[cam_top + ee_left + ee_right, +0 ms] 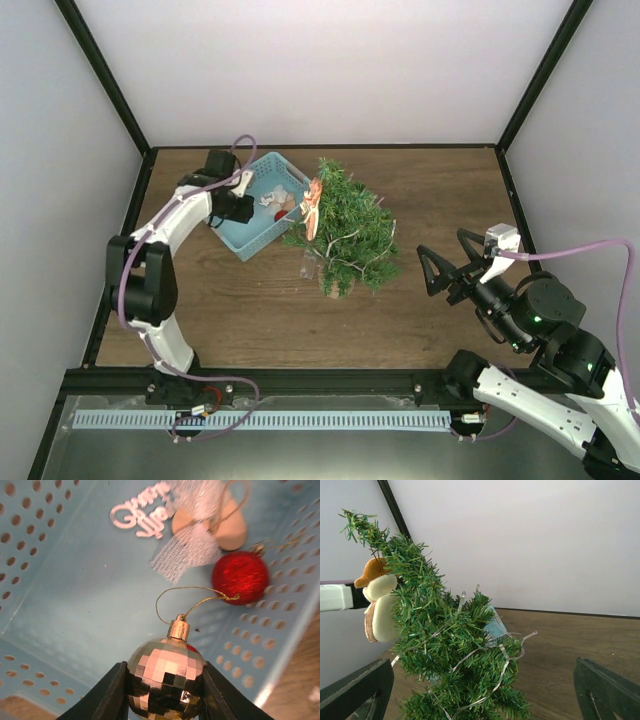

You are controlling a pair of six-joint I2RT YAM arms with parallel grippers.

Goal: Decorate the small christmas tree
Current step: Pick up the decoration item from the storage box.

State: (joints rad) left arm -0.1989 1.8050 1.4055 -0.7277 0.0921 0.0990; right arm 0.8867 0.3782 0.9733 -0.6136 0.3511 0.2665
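Note:
The small christmas tree (pixel 345 230) stands mid-table with a string of clear lights and an orange-and-cream ornament (pixel 313 207) on its left side. It takes up the left and middle of the right wrist view (pixel 450 650), the ornament (pixel 377 607) hanging at left. My left gripper (pixel 240 205) is inside the light-blue basket (pixel 245 240), shut on a gold mirrored bauble (pixel 165 680) with a gold cord loop. A red glitter bauble (pixel 240 577), a white mesh bow (pixel 187 550) and a silver script ornament (pixel 142 515) lie on the basket floor. My right gripper (pixel 445 262) is open, right of the tree.
The basket wall (pixel 260 645) with round holes rises close around my left fingers. The basket touches the tree's left side. Black frame posts and white walls enclose the wooden table (pixel 240 320).

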